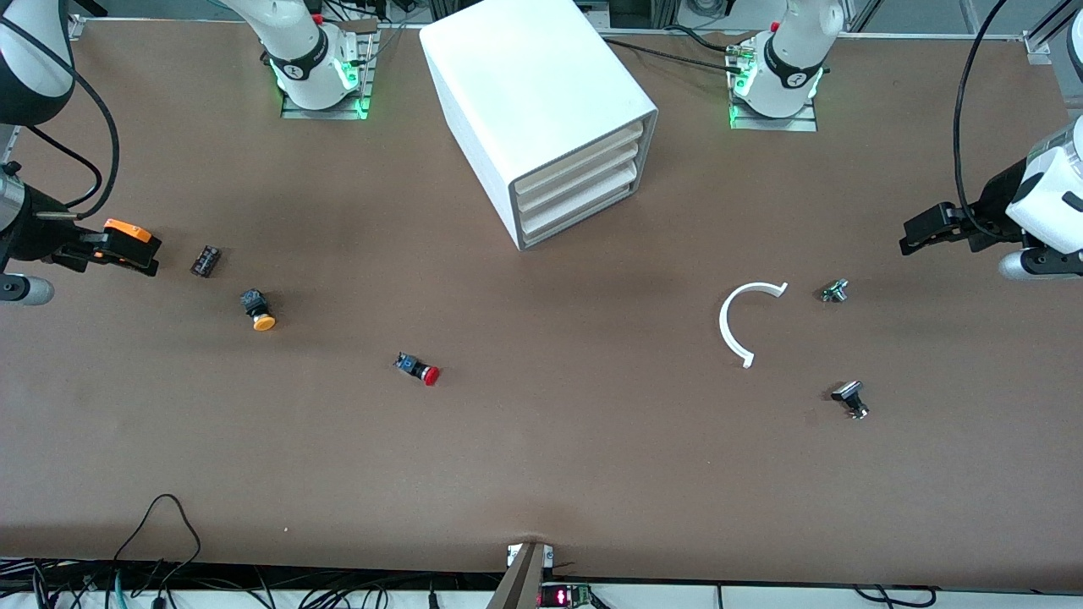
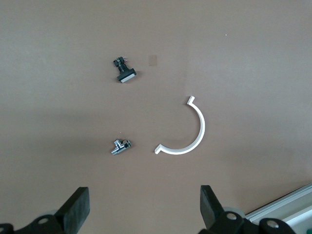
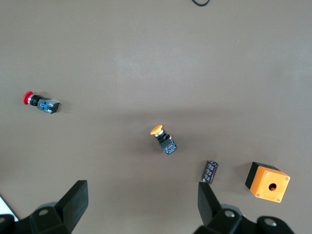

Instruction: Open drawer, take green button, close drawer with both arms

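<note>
Both grippers are held high with fingers spread and nothing between them: left gripper (image 1: 918, 230) and right gripper (image 1: 127, 245) at their own table ends.

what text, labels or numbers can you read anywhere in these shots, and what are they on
None can be read.
Round marks on the black bands of the right arm and left arm: too small to read.
Red lit display at the table edge nearest the front camera: blurred.
Cabinet, red-capped button, orange box: no print visible.
</note>
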`<state>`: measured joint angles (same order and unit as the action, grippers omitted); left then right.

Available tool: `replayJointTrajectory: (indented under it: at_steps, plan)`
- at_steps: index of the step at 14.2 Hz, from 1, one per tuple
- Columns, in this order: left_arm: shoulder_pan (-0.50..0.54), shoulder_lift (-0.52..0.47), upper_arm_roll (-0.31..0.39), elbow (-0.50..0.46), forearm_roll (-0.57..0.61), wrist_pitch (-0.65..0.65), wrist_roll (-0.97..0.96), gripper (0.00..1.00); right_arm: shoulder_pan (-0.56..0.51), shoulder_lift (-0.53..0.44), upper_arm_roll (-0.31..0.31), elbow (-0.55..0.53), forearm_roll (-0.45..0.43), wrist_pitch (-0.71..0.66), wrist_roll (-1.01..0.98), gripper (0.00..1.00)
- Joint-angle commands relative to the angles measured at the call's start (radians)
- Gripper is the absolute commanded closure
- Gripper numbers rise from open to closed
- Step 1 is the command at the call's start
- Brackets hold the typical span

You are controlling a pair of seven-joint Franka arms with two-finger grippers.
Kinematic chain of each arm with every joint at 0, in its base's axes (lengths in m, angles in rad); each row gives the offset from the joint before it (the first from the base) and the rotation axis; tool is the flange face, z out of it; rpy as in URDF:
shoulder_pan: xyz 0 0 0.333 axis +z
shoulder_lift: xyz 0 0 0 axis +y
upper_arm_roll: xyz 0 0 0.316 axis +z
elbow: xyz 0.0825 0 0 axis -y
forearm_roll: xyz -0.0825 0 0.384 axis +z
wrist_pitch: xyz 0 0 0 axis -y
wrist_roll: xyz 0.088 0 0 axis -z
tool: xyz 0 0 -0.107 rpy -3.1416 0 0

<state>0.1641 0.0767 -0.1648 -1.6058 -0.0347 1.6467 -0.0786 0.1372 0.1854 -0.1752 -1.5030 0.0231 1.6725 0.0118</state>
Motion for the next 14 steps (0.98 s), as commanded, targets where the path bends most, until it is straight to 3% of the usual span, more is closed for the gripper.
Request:
replayJointTrajectory:
  at_steps: [1, 14]
  plan:
    - [0.015, -0.015, -0.006, -0.019, 0.029, 0.005, 0.002, 0.0, 0.001, -0.023, -0.001, 0.006, -0.009, -0.017, -0.006, 0.0]
    - [0.017, 0.011, -0.004, 0.012, 0.019, -0.016, -0.001, 0.0, 0.002, -0.04, 0.005, -0.048, -0.031, -0.01, -0.01, 0.0]
